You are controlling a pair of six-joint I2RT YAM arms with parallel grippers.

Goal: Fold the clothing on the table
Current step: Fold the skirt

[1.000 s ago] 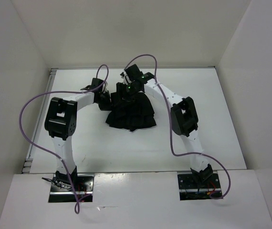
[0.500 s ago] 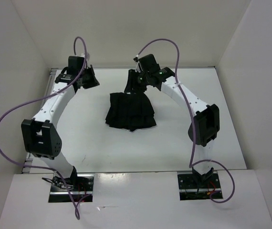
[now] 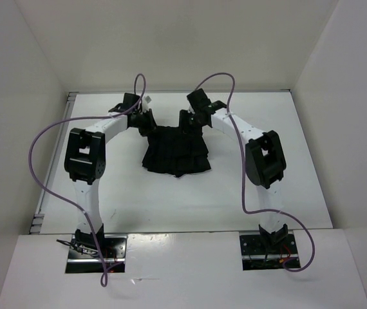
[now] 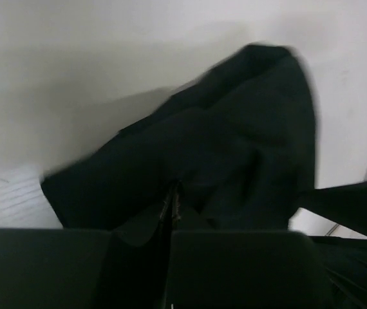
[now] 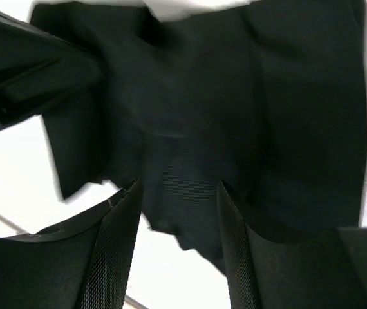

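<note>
The clothing (image 3: 176,153) is a black pleated garment lying bunched in the middle of the white table (image 3: 312,180). My left gripper (image 3: 146,121) is at its far left corner. In the left wrist view the left gripper (image 4: 173,194) is shut, its tips above the dark clothing (image 4: 235,141); no fabric shows clamped between them. My right gripper (image 3: 190,122) is at the far right corner. In the right wrist view the right gripper (image 5: 178,188) is open, and the clothing (image 5: 196,116) lies below its fingers (image 5: 120,238).
White walls (image 3: 29,96) enclose the table on the left, back and right. A thin metal rim (image 3: 55,161) runs along the left edge. Purple cables (image 3: 42,138) loop off both arms above the surface.
The left arm swung out to the far left corner half a second ago and has come back to the clothing's far left corner. The right gripper has shifted slightly along the far edge.
</note>
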